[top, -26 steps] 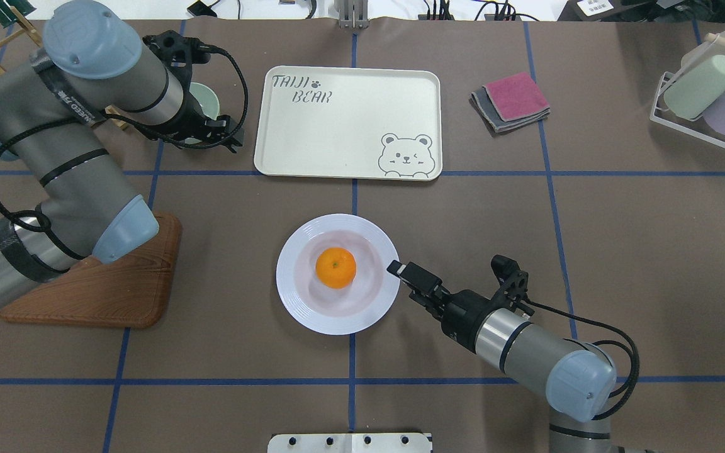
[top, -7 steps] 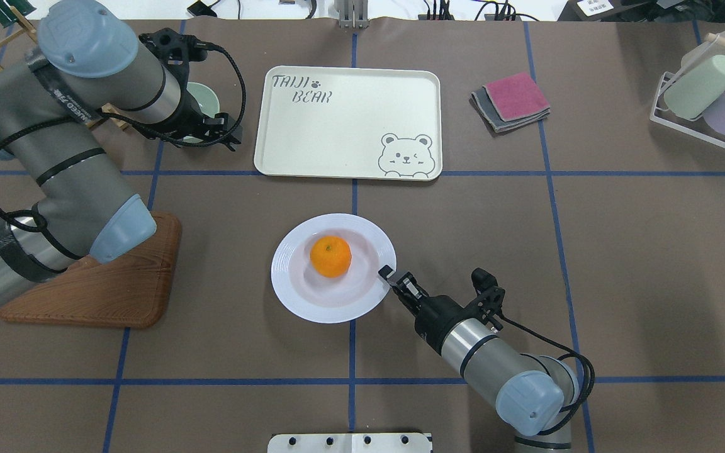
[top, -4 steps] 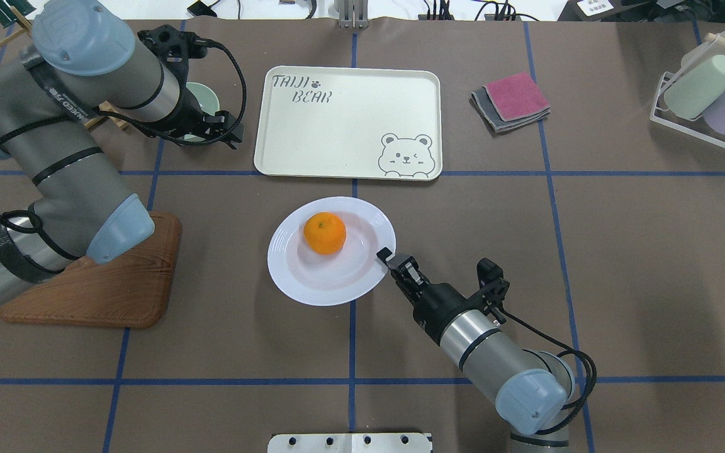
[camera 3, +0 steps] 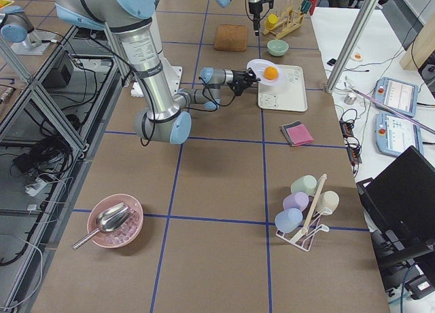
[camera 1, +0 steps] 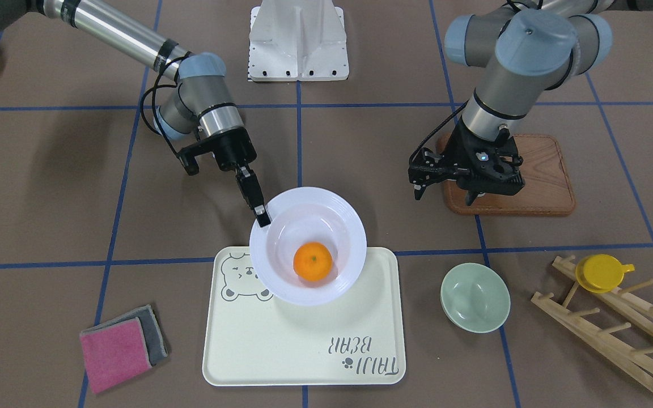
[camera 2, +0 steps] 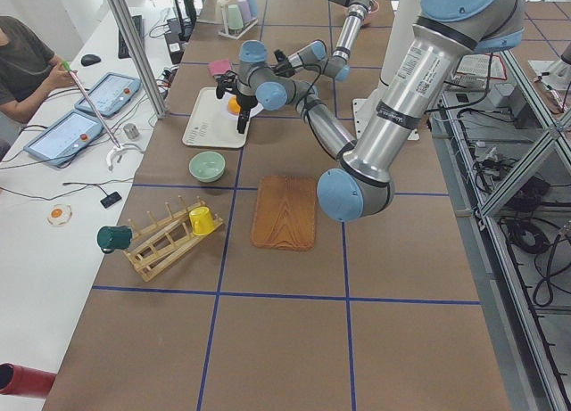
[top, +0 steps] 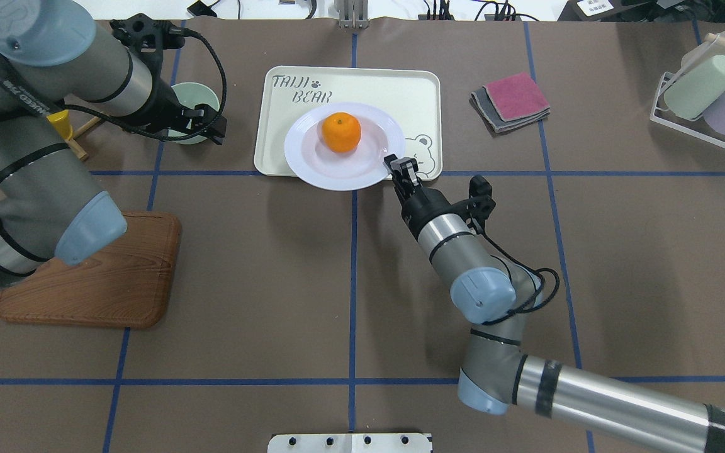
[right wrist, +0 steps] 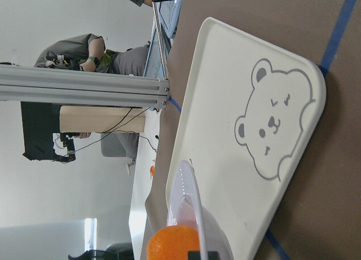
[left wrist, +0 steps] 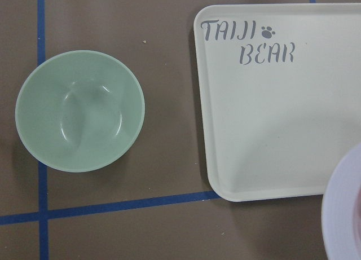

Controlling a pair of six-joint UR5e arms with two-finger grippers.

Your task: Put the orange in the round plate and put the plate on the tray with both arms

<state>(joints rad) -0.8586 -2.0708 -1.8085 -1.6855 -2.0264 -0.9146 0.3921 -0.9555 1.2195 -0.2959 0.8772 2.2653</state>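
Note:
The orange (top: 341, 132) lies in the white round plate (top: 312, 165). My right gripper (top: 393, 165) is shut on the plate's rim at its near right side. It holds the plate tilted, a little above the cream tray (top: 416, 94), overhanging the tray's near edge. From the front the orange (camera 1: 312, 260), the plate (camera 1: 326, 199), the tray (camera 1: 304, 340) and the right gripper (camera 1: 261, 218) all show. My left gripper (camera 1: 471, 192) hangs open and empty left of the tray, beside the green bowl (top: 197, 93). The left wrist view shows the tray (left wrist: 271, 119) and the plate's edge (left wrist: 340, 215).
A brown wooden board (top: 98, 277) lies under my left arm. Folded pink and grey cloths (top: 513, 100) sit right of the tray, and a cup rack (top: 708, 94) stands far right. A wooden drying rack with a yellow cup (camera 1: 601, 272) is on the far left. A person sits beyond the table (camera 2: 22, 59).
My right gripper has carried the plate with the orange from the table's middle forward to over the tray. My left arm has risen a little.

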